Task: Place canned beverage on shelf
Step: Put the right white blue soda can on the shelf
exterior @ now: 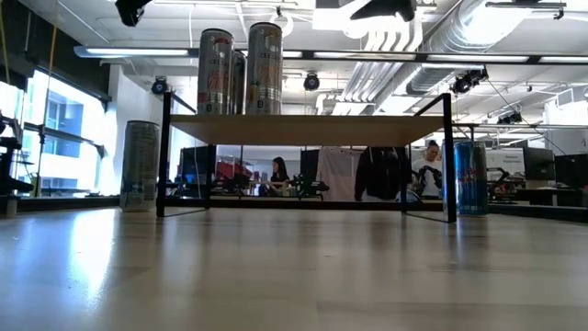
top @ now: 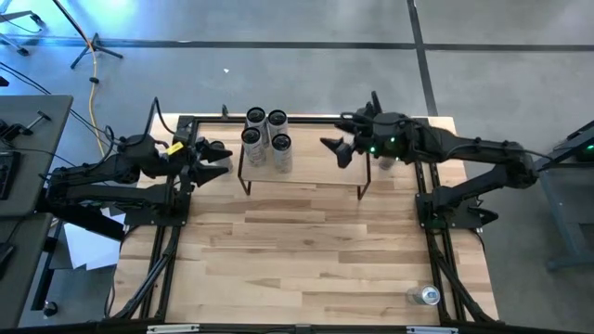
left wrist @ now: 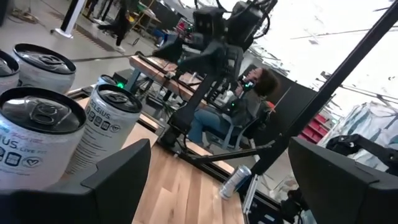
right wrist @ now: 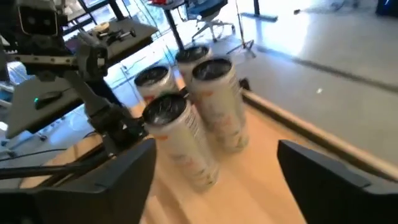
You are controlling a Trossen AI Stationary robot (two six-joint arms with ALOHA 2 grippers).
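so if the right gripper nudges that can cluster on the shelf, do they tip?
Likely: the cans are tall and slim, so top-heavy. Packed tight, one could knock the others. The shelf top looks smooth, so they may slide first.

An open-plan robotics lab: exposed ceiling ducts, concrete floor, seated person at desks behind.

Four cans crowd the shelf's left end; right half bare.
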